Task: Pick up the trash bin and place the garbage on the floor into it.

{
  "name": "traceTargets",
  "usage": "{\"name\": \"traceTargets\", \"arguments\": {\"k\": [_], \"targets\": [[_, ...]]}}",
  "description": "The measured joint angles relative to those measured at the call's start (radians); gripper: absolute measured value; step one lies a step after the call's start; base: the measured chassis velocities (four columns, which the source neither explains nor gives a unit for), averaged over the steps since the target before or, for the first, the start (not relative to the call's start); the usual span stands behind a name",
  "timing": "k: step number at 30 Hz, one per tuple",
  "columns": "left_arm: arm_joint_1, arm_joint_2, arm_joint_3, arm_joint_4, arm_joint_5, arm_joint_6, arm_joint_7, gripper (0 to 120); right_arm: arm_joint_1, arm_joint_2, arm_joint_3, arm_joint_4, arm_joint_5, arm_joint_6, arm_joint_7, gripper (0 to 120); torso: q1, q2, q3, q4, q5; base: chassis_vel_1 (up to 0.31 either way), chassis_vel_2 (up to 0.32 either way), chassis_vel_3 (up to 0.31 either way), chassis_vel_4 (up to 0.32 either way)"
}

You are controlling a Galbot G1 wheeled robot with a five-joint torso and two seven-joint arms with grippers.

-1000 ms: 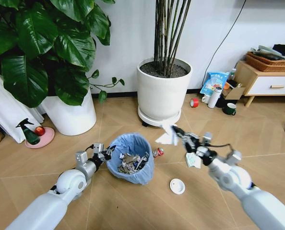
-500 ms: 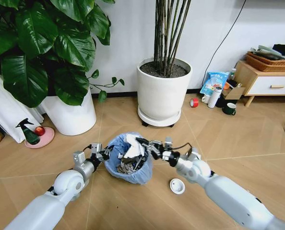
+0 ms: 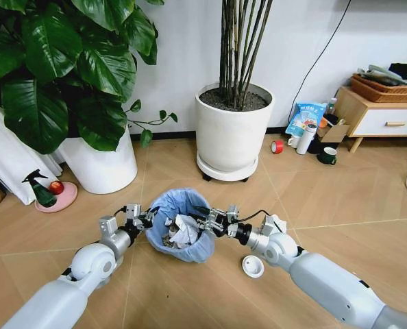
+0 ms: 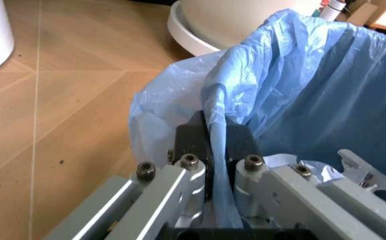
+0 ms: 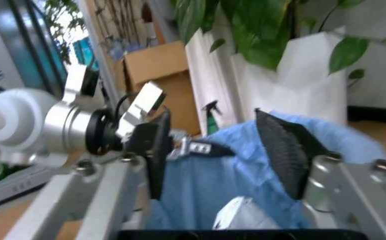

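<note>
Chevron floor (image 3: 190, 295), unlabelled trash bin (image 3: 183, 234)

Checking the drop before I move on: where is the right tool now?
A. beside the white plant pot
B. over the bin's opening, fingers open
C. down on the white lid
B: the right tool hangs open over the trash bin, a white tissue lying inside below it.

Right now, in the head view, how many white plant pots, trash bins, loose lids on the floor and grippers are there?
white plant pots: 2
trash bin: 1
white round lid: 1
grippers, left gripper and right gripper: 2
Total: 6
</note>
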Motion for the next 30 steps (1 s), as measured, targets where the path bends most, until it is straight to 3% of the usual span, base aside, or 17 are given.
{"name": "traceTargets", "arguments": {"k": [3, 5, 6, 9, 10, 13, 19, 30], "targets": [[0.018, 0.004, -0.023, -0.008, 0.000, 0.004, -0.010, 0, -0.027, 0.001, 0.059, 0.022, -0.007, -0.007, 0.050, 59, 0.000, 0.000, 0.000, 0.0001, 0.0000, 0.000, 0.000, 0.000, 0.000], [0.052, 0.012, -0.067, -0.024, 0.001, 0.006, -0.017, 0, -0.104, -0.005, 0.172, 0.050, -0.054, -0.028, 0.187, 72, 0.000, 0.000, 0.000, 0.0004, 0.0004, 0.000, 0.000, 0.000, 0.000], [0.052, 0.012, -0.067, -0.024, 0.001, 0.006, -0.017, 0, -0.104, -0.005, 0.172, 0.050, -0.054, -0.028, 0.187, 72, 0.000, 0.000, 0.000, 0.0004, 0.0004, 0.000, 0.000, 0.000, 0.000], [0.085, 0.029, -0.112, -0.052, 0.000, 0.006, -0.022, 0, -0.236, -0.022, 0.325, 0.086, -0.137, -0.051, 0.339, 86, 0.000, 0.000, 0.000, 0.0002, 0.0002, 0.000, 0.000, 0.000, 0.000], [0.085, 0.029, -0.112, -0.052, 0.000, 0.006, -0.022, 0, -0.236, -0.022, 0.325, 0.086, -0.137, -0.051, 0.339, 86, 0.000, 0.000, 0.000, 0.0002, 0.0002, 0.000, 0.000, 0.000, 0.000], [0.104, 0.050, -0.140, -0.077, -0.006, 0.006, -0.029, 0, -0.420, -0.031, 0.496, 0.115, -0.213, -0.071, 0.364, 98, 0.000, 0.000, 0.000, 0.0003, 0.0004, 0.000, 0.000, 0.000, 0.000], [0.100, 0.060, -0.140, -0.079, -0.010, 0.005, -0.031, 0, -0.658, -0.038, 0.683, 0.125, -0.292, -0.071, 0.325, 100, 0.000, 0.000, 0.000, -0.0007, 0.0001, 0.000, 0.000, 0.000, 0.000], [0.109, 0.023, -0.148, -0.071, 0.014, -0.002, -0.032, 0, -0.824, 0.049, 0.848, 0.075, -0.331, -0.056, 0.295, 100, 0.000, 0.000, 0.000, -0.0001, -0.0001, 0.000, 0.000, 0.000, 0.000]]}}
